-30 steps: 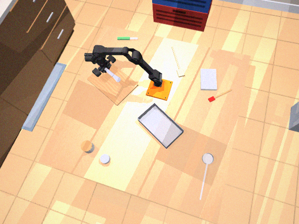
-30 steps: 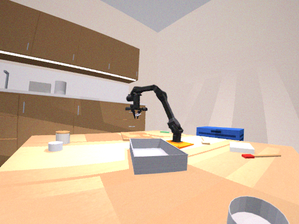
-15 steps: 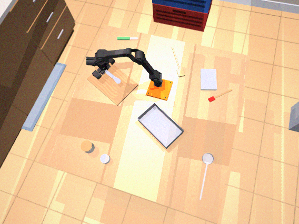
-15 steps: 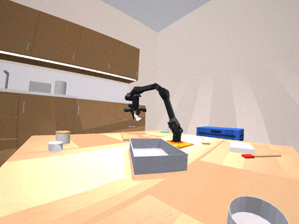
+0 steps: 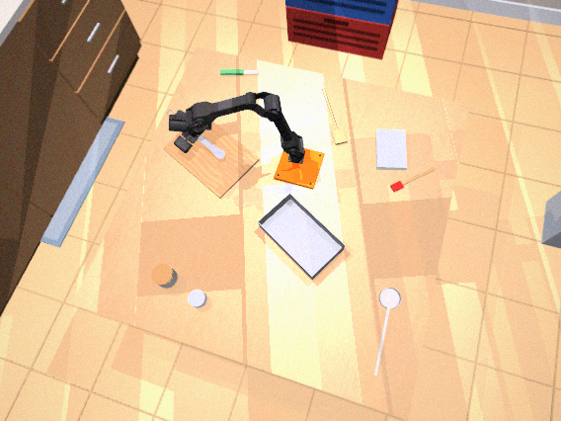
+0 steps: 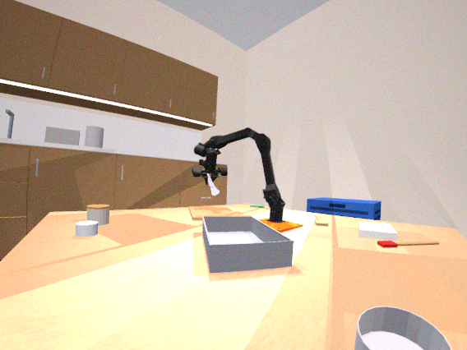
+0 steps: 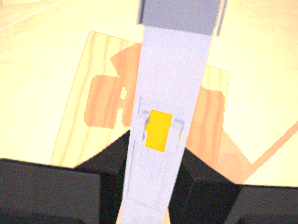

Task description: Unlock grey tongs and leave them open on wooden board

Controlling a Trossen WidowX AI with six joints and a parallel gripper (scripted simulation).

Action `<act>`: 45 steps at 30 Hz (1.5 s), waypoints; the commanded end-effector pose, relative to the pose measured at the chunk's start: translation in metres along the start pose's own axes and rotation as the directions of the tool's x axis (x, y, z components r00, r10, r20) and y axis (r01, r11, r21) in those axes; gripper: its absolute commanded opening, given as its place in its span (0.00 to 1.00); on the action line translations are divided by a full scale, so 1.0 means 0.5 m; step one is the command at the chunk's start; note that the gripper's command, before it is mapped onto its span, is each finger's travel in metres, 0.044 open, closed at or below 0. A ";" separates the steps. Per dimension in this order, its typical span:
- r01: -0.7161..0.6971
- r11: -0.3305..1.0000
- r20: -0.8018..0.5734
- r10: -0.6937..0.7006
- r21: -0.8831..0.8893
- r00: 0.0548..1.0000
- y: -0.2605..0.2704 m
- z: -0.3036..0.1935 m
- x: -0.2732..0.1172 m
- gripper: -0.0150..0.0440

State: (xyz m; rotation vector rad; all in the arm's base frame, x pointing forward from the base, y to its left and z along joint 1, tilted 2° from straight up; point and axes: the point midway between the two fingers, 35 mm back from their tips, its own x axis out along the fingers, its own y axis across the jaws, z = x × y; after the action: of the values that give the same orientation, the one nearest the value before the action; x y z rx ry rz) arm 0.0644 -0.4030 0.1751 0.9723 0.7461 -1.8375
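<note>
My gripper (image 5: 194, 138) (image 6: 210, 175) (image 7: 148, 138) is shut on the grey tongs (image 5: 211, 147) (image 6: 213, 187) (image 7: 167, 100). It holds them high in the air above the wooden board (image 5: 217, 170) (image 6: 205, 212) (image 7: 75, 105), tips pointing down. In the wrist view the tongs run as one narrow grey strip with a yellow lock tab (image 7: 158, 130) near my fingers; the arms look closed together. The grey roasting tin (image 5: 301, 236) (image 6: 247, 246) stands empty in front of the arm's orange base (image 5: 298, 170) (image 6: 284, 225).
A lidded jar (image 5: 164, 275) (image 6: 98, 214), a small white cup (image 5: 197, 297) (image 6: 86, 228), a long white ladle (image 5: 386, 321), a red spatula (image 5: 410, 180) (image 6: 404, 243), a white block (image 5: 391, 148) (image 6: 377, 230), a green marker (image 5: 238, 72) and a red-and-blue crate (image 5: 341, 25) (image 6: 343, 207) lie around.
</note>
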 end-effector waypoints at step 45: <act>-0.015 0.991 0.623 -0.069 0.129 0.779 -0.037 -0.041 -0.102 0.00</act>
State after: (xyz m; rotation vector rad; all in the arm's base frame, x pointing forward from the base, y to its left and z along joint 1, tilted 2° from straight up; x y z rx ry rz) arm 0.0699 -0.3585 0.2049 0.3674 0.2469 -2.0749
